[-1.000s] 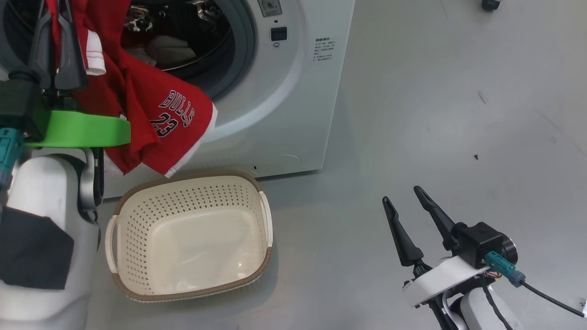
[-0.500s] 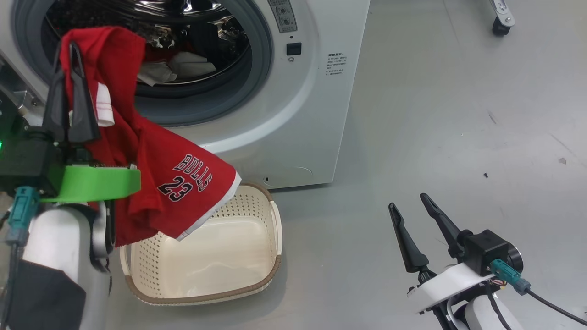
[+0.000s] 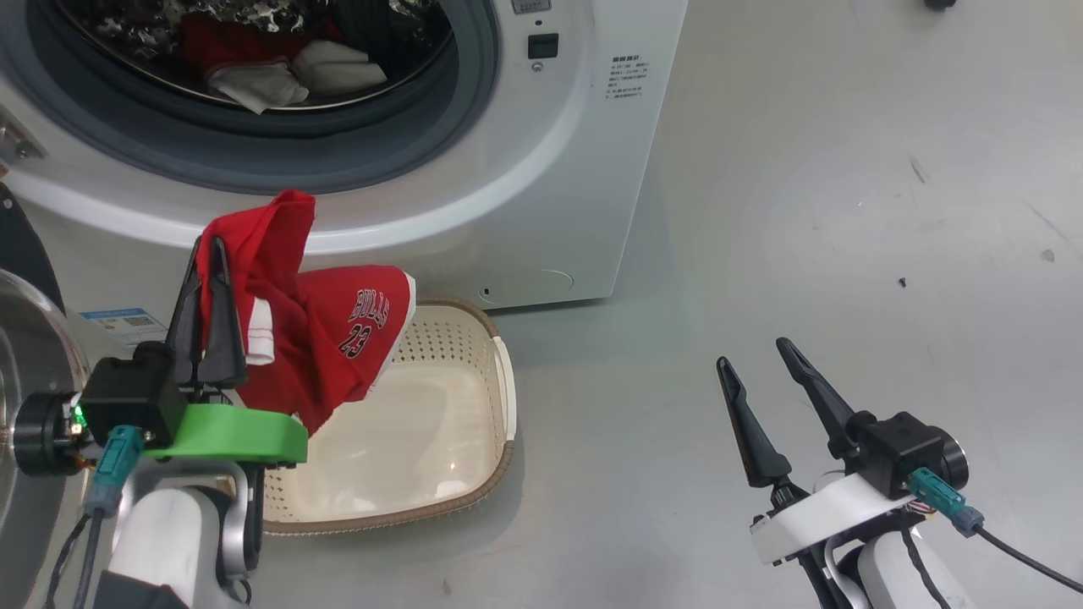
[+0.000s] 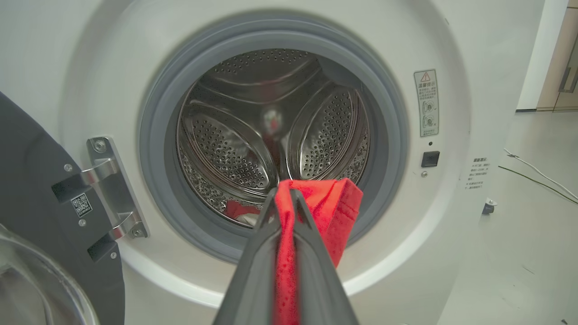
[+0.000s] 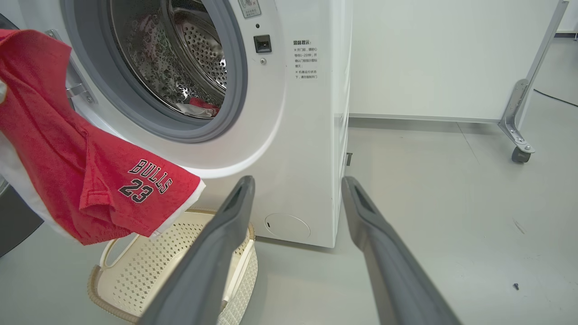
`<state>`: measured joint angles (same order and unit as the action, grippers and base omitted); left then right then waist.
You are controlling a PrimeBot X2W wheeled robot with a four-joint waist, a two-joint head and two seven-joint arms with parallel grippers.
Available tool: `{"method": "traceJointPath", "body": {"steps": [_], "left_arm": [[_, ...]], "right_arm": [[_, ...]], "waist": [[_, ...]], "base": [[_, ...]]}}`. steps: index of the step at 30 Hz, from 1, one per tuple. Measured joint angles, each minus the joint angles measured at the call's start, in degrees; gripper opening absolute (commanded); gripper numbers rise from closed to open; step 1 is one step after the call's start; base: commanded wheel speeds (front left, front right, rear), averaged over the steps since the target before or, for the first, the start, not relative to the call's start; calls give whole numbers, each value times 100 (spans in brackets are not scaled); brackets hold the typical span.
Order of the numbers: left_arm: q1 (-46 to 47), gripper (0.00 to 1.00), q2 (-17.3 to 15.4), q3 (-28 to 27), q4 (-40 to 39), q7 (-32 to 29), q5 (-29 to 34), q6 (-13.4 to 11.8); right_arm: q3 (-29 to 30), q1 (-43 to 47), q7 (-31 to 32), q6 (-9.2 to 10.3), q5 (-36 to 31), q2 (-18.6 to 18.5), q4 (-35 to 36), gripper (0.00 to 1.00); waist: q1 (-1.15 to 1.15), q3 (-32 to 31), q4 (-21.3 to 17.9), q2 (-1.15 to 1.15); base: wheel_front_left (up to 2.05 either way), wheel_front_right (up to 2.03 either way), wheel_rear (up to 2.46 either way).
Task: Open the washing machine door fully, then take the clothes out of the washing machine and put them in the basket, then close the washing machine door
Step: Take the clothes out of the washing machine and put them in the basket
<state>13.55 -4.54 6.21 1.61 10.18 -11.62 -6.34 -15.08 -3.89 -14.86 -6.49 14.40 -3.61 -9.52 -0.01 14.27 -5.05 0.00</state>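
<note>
Currently: left gripper point(image 3: 210, 250) pinched tight on BULLS 23 jersey point(image 3: 338, 338), which drapes beside its fingers. Basket point(image 3: 499, 372) lies beneath, rightward. Right gripper point(image 3: 752, 353) spread, empty. Advice: centre the jersey over the basket, lower, then release.

The floor point(image 3: 846, 211) around me is smooth pale grey, glossy enough to carry soft glare, scuffed here and there and dotted with a small dark speck point(image 3: 902, 282). Beyond it I see a plain white partition point(image 5: 429, 58) on a metal leg with a caster point(image 5: 520, 155). A thin cable point(image 4: 542, 174) trails over the floor.
</note>
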Motion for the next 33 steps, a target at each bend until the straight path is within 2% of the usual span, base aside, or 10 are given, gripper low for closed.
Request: {"method": "traceJointPath", "body": {"steps": [16, 21, 33], "left_arm": [[-104, 0, 60, 29, 1116, -357, -310, -1], [311, 0, 56, 32, 1430, -465, -316, 0], [1223, 0, -229, -85, 2331, -784, -305, 31]], "right_arm": [[-82, -458, 0, -47, 2, 20, 307, 100], [-136, -639, 0, -47, 27, 40, 421, 100], [-227, -1107, 0, -48, 179, 54, 615, 100]], "waist": [[0, 838, -229, 0], [1, 1200, -368, 0], [0, 2216, -755, 0]], "base": [[0, 0, 0], [0, 0, 0], [0, 0, 0]]}}
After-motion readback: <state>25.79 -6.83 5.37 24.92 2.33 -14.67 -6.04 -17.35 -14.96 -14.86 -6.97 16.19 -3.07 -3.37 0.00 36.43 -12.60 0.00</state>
